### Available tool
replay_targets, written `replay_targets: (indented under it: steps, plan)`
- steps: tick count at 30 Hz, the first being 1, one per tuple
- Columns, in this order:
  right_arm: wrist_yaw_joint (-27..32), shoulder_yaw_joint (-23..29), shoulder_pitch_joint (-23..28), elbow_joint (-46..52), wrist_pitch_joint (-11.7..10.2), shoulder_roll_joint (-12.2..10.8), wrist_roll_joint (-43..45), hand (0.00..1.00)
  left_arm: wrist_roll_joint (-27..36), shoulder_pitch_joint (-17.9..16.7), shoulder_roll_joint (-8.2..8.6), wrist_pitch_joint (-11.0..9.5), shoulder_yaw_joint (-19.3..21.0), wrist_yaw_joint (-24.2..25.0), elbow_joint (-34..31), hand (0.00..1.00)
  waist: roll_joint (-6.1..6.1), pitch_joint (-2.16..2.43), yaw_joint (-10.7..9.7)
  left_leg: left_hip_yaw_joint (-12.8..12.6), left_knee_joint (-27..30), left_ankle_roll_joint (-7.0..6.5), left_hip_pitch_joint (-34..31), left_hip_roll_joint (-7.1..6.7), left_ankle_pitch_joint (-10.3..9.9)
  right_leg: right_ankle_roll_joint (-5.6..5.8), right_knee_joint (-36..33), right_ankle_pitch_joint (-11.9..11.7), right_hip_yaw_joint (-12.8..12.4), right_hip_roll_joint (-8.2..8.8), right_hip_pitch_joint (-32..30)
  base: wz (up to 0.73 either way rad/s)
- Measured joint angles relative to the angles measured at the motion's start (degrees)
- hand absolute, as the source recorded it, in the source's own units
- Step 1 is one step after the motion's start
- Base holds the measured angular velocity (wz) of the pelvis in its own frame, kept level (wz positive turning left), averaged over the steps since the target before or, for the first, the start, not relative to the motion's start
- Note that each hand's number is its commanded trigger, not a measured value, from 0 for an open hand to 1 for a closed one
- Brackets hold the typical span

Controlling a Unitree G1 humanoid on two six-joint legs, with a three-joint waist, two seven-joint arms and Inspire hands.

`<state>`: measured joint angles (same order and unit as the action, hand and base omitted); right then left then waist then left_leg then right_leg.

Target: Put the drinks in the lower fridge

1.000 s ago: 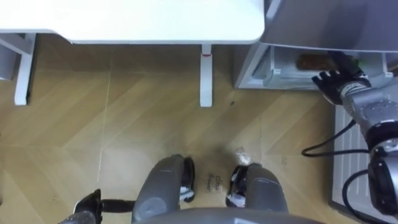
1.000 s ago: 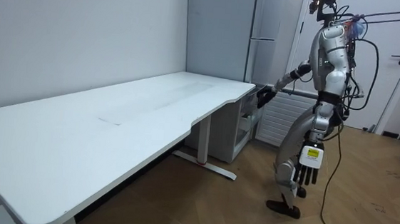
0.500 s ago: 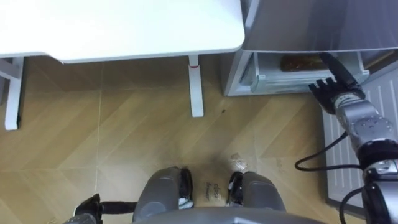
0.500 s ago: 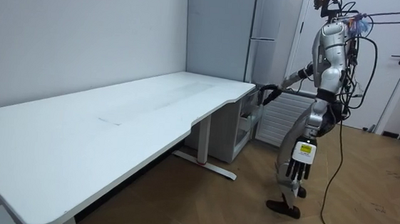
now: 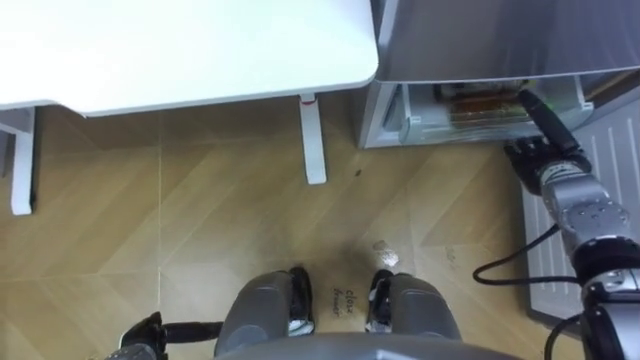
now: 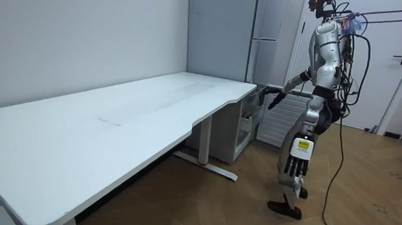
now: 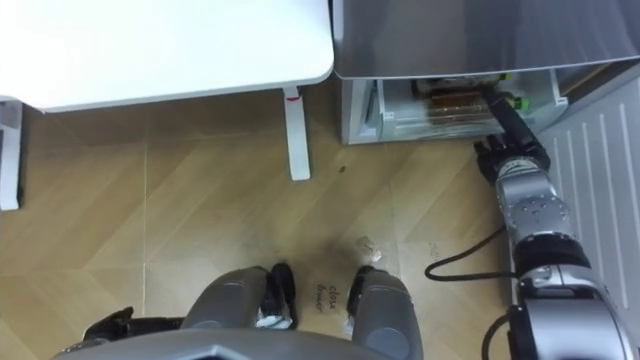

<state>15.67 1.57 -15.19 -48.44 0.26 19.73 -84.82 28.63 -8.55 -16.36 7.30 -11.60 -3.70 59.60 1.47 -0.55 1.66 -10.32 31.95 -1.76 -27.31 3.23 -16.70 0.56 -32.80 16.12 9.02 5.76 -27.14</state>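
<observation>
At the open lower compartment [image 5: 402,112] of the grey fridge [image 5: 470,40], the robot is seen standing on the wood floor [image 5: 200,220], with the corner of the white table [image 5: 180,50] just to its left.

Right hand [image 5: 548,165]: held out towards the compartment, wide open, the thumb spread well apart from the other fingers, with the tips reaching inside past the front edge. Nothing is gripped.

Drinks [image 5: 478,102]: brown containers are seen lying on the shelf inside the lower compartment, just beside the right hand's fingertips. Whether the fingers touch them cannot be told. Their labels are too small to be read.

Left hand [image 6: 296,156]: hung down at the robot's side in the room view, well apart from the fridge, with the fingers straight, relaxed and empty.

Markings: a small red mark is noted at the top of the white table leg [image 5: 312,140], just under the tabletop. Faint handwriting [image 5: 345,296] is seen on the floor between the robot's feet, but it cannot be made out. A small clear scrap [image 5: 386,256] is seen lying on the floor nearby.
</observation>
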Motion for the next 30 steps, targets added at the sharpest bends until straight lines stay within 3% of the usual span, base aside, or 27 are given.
replay_targets:
  steps: [6, 13, 16, 24, 30]
  plan:
    - [0.8, 0.9, 0.7, -0.3, -0.7, -1.7, -0.5, 0.00, -0.1, 0.1, 0.32, -0.3, 0.1, -0.6, -0.1, 0.00, 0.40, -0.06, -0.1, -0.5, -0.4, -0.01, 0.2, 0.04, 0.0, 0.02, -0.4, 0.0, -0.6, 0.04, -0.2, -0.04]
    - [0.2, 0.9, 0.6, -2.1, -0.6, -1.7, -0.6, 0.00, -0.1, 0.1, 0.34, -0.2, 0.0, -0.4, 0.1, 0.00, 0.89, -0.42, 0.2, -0.2, -0.5, 0.02, -0.1, -0.13, 0.2, -0.04, -0.9, 0.0, -0.1, 0.28, -0.5, 0.02]
    - [-0.4, 1.2, 0.6, -2.6, -0.5, -1.7, -1.5, 0.00, -0.1, 0.0, 0.35, -0.2, 0.0, 0.6, 0.3, 0.00, 0.89, -0.45, 0.2, 0.1, -0.6, -0.07, -0.4, -1.00, 0.7, -0.15, -1.1, 0.3, 0.0, 0.90, -0.9, 0.09]
    - [-2.7, 2.2, 0.3, -5.2, -0.2, -1.7, -3.2, 0.00, -0.1, 0.2, 0.39, -0.2, 0.0, 2.1, 0.3, 0.00, 1.03, -0.51, 0.2, 0.0, -0.7, -0.18, -0.5, -1.01, 0.9, -0.03, -1.0, 0.4, -0.1, 1.13, -1.0, 0.02]
    - [-5.9, 3.1, -2.4, -10.6, 0.3, -1.4, -3.7, 0.00, -0.7, 0.3, 0.53, 0.3, 0.0, 2.2, 0.3, 0.00, 2.05, -0.97, 0.4, 0.0, -0.3, -0.19, -0.6, -1.01, 0.9, -0.11, -1.5, 0.6, 0.4, 1.30, -1.1, 0.01]
